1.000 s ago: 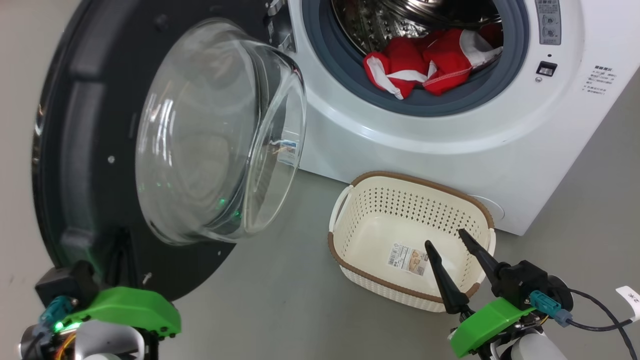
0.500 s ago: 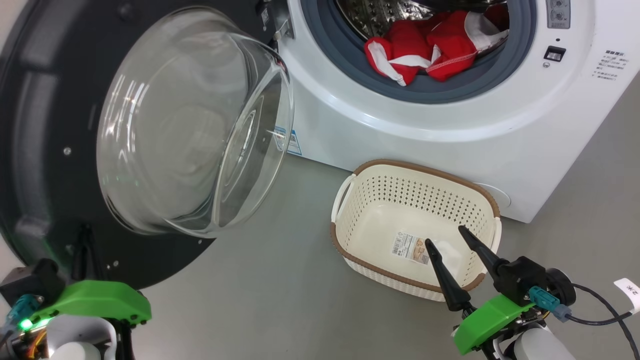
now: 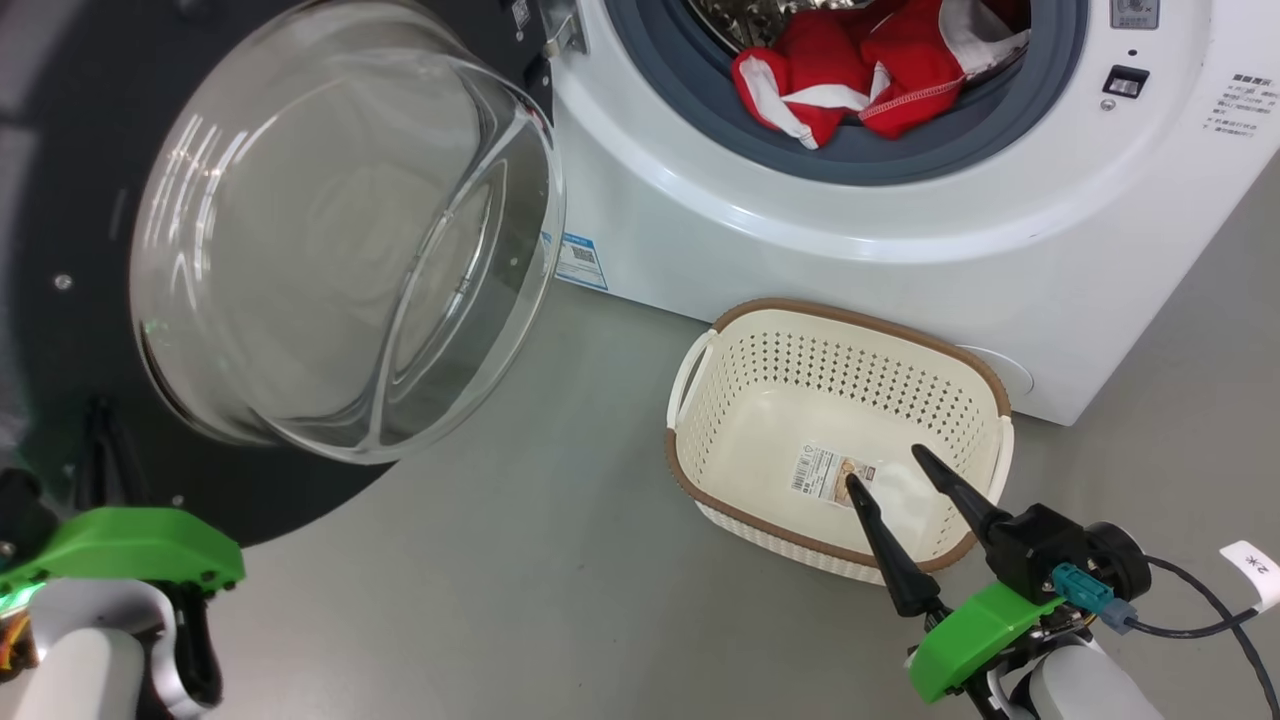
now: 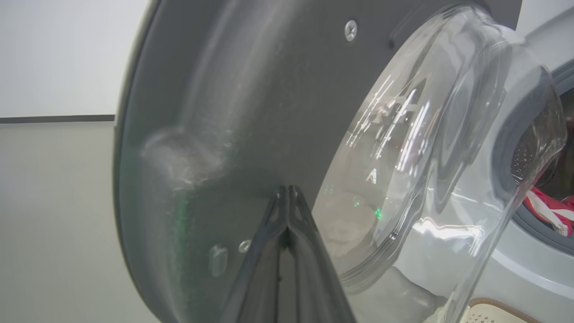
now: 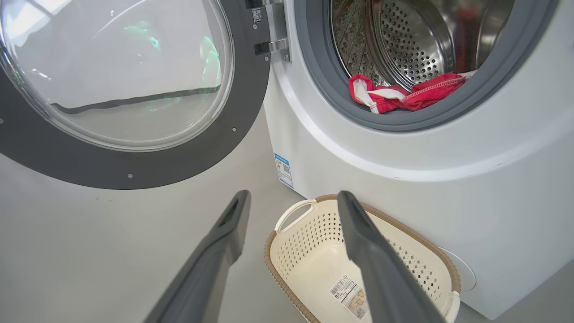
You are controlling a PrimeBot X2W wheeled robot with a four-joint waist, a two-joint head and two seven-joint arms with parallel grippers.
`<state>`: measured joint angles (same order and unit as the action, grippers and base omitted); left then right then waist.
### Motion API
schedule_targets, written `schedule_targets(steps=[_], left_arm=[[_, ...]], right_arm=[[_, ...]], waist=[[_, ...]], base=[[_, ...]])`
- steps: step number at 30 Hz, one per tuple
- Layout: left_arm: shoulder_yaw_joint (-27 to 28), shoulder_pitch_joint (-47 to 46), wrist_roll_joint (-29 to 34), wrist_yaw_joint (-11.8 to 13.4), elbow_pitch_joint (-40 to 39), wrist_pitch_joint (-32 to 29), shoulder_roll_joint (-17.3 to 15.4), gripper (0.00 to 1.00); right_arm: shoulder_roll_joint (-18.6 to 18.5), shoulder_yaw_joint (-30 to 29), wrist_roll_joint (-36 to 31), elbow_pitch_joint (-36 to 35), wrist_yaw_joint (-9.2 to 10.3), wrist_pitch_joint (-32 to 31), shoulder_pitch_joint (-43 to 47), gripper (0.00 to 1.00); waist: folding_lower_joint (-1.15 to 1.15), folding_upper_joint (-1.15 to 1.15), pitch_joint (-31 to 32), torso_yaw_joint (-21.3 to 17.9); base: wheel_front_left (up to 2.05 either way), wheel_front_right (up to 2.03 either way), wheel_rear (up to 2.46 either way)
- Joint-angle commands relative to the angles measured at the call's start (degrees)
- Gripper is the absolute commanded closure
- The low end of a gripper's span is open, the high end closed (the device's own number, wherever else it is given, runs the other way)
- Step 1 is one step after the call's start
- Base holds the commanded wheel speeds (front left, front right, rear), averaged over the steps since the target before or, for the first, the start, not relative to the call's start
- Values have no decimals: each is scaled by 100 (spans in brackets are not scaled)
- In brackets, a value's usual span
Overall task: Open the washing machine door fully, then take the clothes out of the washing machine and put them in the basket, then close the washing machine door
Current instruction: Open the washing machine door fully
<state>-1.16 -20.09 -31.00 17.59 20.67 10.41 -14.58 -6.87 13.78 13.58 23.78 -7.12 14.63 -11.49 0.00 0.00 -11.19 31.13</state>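
The washing machine (image 3: 800, 250) stands with its door (image 3: 340, 230) swung out to the left, glass bowl facing me. Red clothes (image 3: 850, 70) with white trim lie at the drum's mouth on the grey gasket, also seen in the right wrist view (image 5: 403, 94). My left gripper (image 4: 287, 190) is shut with nothing in it, its tips against the door's dark inner face (image 4: 202, 112); in the head view it (image 3: 97, 412) sits at the door's lower edge. My right gripper (image 3: 882, 466) hangs open over the near side of the empty basket (image 3: 850, 315).
The basket (image 5: 305, 242) sits on the grey floor right against the washer's front, below the drum opening. A blue label (image 3: 580, 262) marks the washer's lower left. A cable with a white tag (image 3: 1255, 575) trails from my right wrist. Bare floor lies between door and basket.
The door has swung wider to the left with my shut left gripper following it, uncovering the blue label. The head camera has shifted. The right gripper stays open over the basket.
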Motion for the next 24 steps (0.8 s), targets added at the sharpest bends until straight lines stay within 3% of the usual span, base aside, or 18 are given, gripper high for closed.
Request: schedule_targets(steps=[1,17,24], left_arm=[[338,-286,-80,-17,-20,90,-377,100],[339,-1022,-8,-450,1394,394,-580,100],[268,-1028,74,-585,1544,431,-583,100]], right_arm=[[15,154,-25,-117,-36,37,-154,0],[-65,138,-15,-107,-36,37,-83,0],[16,45,-5,-102,-36,37,34,0]], waist=[[0,0,-13,0],[0,0,11,-57],[0,0,201,-75]], base=[[0,0,0],[0,0,0],[0,0,0]])
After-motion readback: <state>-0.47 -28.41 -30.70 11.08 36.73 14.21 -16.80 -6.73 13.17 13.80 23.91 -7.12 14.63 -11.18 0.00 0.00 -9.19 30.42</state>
